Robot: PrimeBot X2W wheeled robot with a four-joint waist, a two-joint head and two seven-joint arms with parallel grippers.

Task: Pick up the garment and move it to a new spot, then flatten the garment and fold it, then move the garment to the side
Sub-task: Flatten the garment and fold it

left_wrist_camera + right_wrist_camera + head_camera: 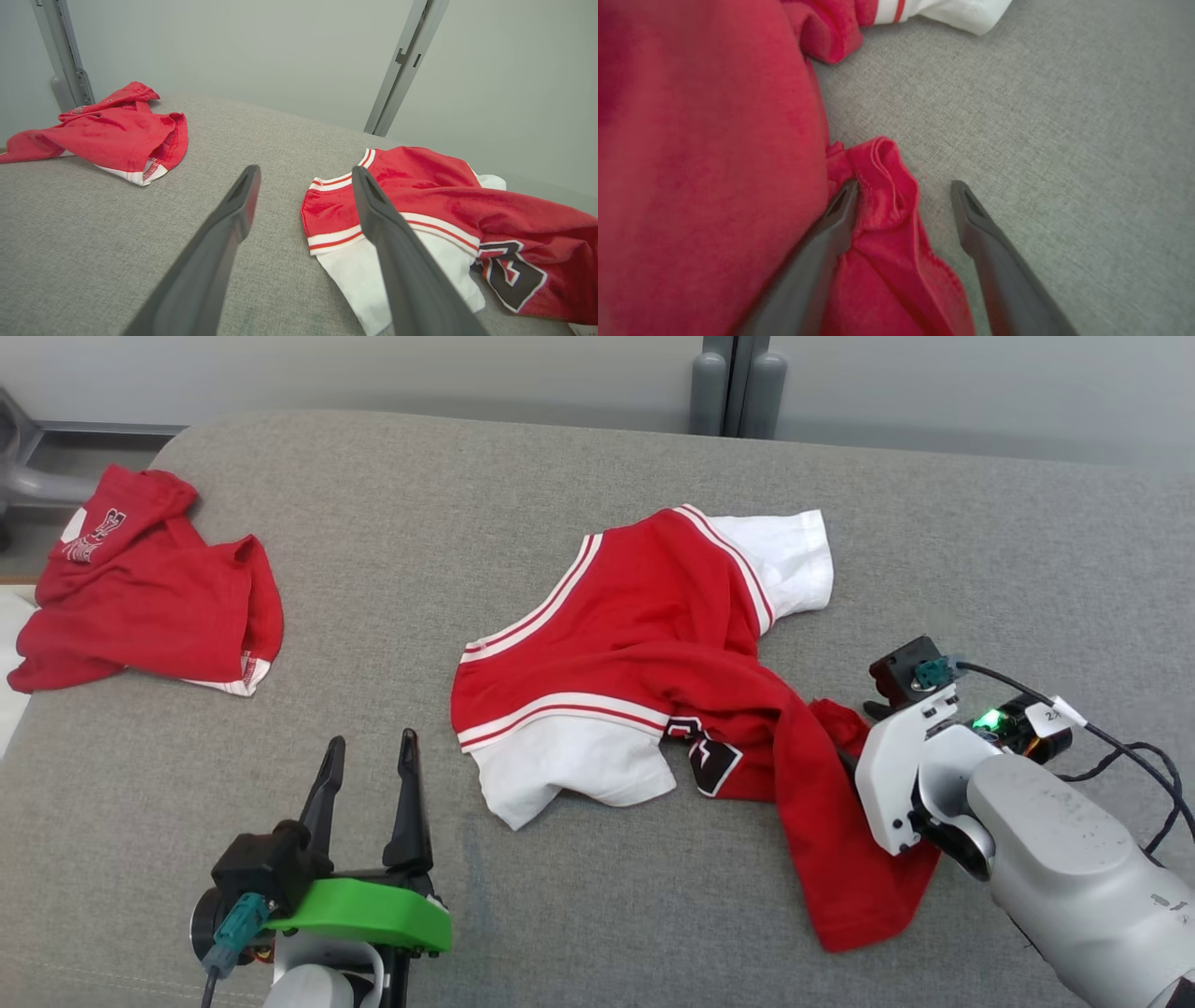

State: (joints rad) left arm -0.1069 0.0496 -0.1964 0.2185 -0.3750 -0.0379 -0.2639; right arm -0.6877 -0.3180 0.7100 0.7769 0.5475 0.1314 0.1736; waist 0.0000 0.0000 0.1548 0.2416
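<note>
1. The garment (653, 644), a red jersey with white sleeves, lies crumpled mid-bench (597, 476). Its long axis runs from the striped collar end at upper centre down to a red tail at lower right in the head view.
2. The right gripper (906, 186) is at that tail end. Jaws are open and straddle a bunched hem fold (882, 182). One finger (826, 233) is pressed against the red cloth, the other (994, 252) sits over bare grey fabric.
3. Key relation: the fold sits inside the gap but hard against the cloth-side finger, not centred. Judgement: closing here should catch the hem, possibly only 1 thin layer.
4. The left gripper (372, 739) has open jaws holding nothing, held above the bench. The garment's white sleeve (373, 275) lies just right of it and ahead.
5. The right arm is clearly nearer, so the pick looks like its job.
6. A second red garment (149, 597) sits well apart at far left. Keep clear of it.
</note>
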